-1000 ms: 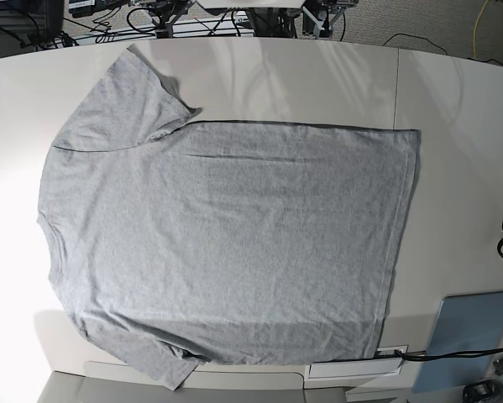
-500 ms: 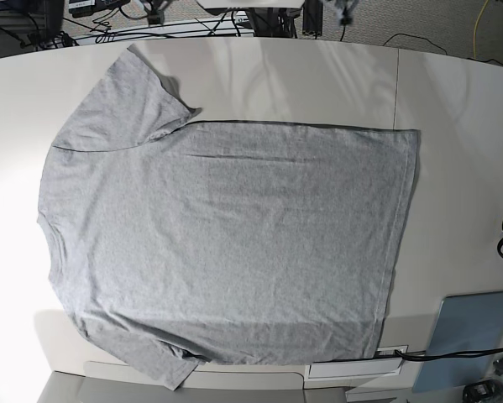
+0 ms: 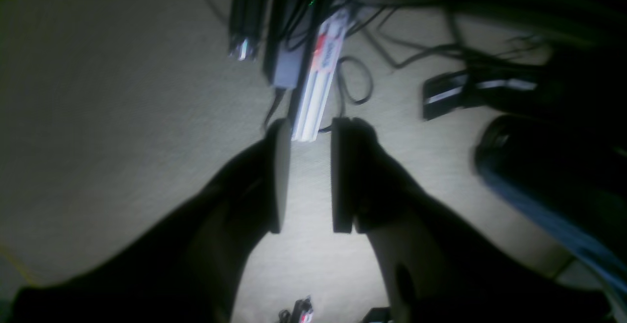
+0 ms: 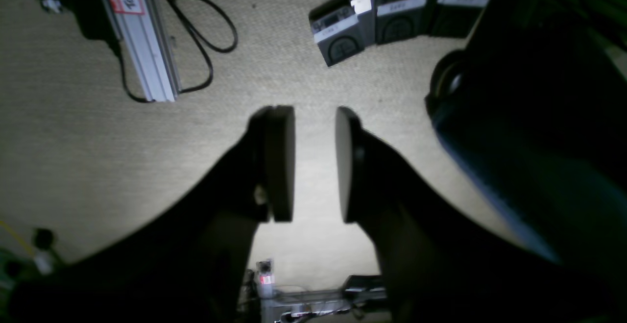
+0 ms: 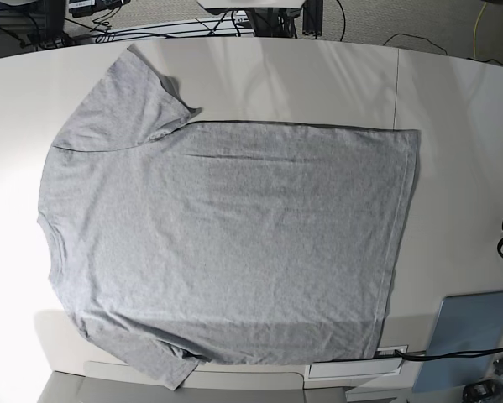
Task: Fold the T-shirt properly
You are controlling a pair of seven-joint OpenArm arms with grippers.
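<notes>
With the T-shirt (image 5: 226, 243) flat and unfolded, your left end effector (image 3: 306, 176) and right end effector (image 4: 316, 163), both mostly closed and empty, must reach its edge.

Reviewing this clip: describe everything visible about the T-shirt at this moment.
The T-shirt is heather-grey, looks like soft cotton knit, and lies spread flat on the white table in the base view, its plain side up with no lettering showing. Its shoulders point to the picture's left and its hem to the right. One short sleeve reaches toward the far edge, the other toward the near edge, where it slightly overhangs. Light wrinkles cross the body. No fold has been made, and neither gripper touches it; only the table does.
</notes>
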